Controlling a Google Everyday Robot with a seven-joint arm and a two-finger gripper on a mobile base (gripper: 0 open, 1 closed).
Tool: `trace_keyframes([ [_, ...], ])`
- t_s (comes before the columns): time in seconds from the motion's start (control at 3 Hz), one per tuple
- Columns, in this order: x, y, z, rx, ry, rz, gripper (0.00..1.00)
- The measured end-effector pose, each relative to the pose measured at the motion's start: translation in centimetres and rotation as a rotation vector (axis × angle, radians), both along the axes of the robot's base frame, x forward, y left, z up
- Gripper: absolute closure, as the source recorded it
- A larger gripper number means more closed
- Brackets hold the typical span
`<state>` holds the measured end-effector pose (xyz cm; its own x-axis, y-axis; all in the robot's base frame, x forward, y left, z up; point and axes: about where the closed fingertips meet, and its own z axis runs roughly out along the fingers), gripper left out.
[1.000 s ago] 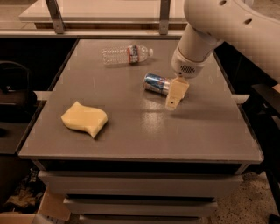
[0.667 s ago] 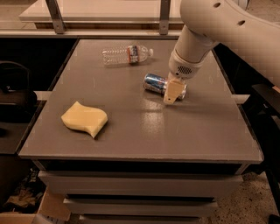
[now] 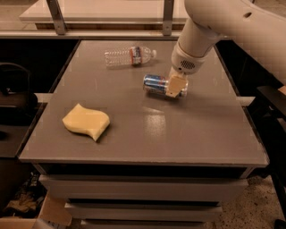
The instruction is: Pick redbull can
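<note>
Lying on side, redbull can [image 3: 155, 84] is seen right of centre on grey table [image 3: 134, 138], with water bottle [image 3: 129, 56] laid near, behind it. Gripper [image 3: 175, 86] is held at can's right end, overlapping it in view; whether open or closed cannot be told. Yellow sponge [image 3: 86, 121] is placed well apart, front left.

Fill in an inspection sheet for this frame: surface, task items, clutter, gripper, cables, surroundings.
Surface: grey table, flat.
Job's things: redbull can, lying on its side, right of centre.
Clutter: water bottle on its side behind the can; yellow sponge front left.
Gripper: gripper at the can's right end, low over the table.
Cables: nothing seen.
Surroundings: pale shelf behind the table; cardboard on the floor, lower left.
</note>
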<state>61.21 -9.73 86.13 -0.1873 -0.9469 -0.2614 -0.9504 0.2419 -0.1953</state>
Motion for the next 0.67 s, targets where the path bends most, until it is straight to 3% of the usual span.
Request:
trace_keyframes([
  [0.33,0.4,0.2,1.9,0.027,-0.026,0.008,1.0],
  [0.67,0.6,0.3,3.3,0.051,-0.045,0.015,1.0],
])
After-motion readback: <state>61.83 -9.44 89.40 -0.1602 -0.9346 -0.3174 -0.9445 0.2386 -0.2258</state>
